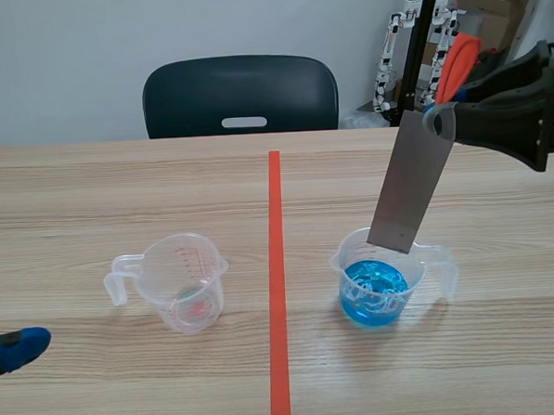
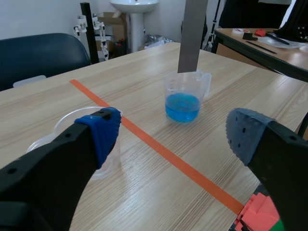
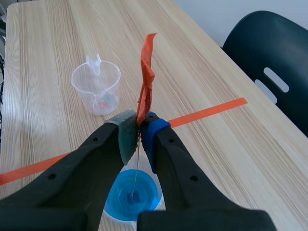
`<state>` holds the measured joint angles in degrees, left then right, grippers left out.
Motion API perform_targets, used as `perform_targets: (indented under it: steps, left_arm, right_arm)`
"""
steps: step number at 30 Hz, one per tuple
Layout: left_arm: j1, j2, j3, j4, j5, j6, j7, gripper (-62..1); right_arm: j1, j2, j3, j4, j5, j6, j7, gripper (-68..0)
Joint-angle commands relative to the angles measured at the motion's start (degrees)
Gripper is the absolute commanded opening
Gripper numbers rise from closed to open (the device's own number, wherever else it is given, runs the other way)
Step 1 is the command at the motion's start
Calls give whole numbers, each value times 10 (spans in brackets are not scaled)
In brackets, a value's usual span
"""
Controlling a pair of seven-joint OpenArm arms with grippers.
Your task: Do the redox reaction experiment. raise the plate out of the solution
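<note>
Two claws: right claw (image 3: pixel 138 132) clamped on the grey plate (image 1: pixel 410 182), its lower end just over the right beaker (image 1: pixel 347 260); left claw (image 2: pixel 174 132) apart, near left. Lift straight, letting drips fall inside.

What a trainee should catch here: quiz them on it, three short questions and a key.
1. True or false: the right gripper is shut on the plate.
2. Relative to the blue solution in the beaker, the plate's lower end is: A, sunk in it; B, above it.
3. Fill in: the left gripper stands ____ (open or shut).
Key: 1 true; 2 B; 3 open.
</note>
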<state>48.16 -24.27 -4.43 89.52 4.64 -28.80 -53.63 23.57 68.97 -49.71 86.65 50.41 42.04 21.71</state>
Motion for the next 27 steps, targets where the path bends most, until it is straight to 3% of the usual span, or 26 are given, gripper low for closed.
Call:
perform_targets:
  steps: [1, 10, 14, 27]
  left_arm:
    - [-20, -1, -2, 9, -7, -12, 2, -205]
    - [-141, -5, -1, 25, -8, -111, 85, -493]
    - [-202, -5, 4, 25, -7, -111, 138, -590]
    - [-369, 15, 114, 23, -10, -111, 325, -592]
  right_arm:
    - [24, 14, 3, 14, 22, 7, -4, -669]
    - [64, 42, 3, 57, 106, 7, -75, -669]
    - [80, 56, 3, 71, 135, 7, -98, -669]
    - [80, 82, 18, 109, 161, 7, -122, -669]
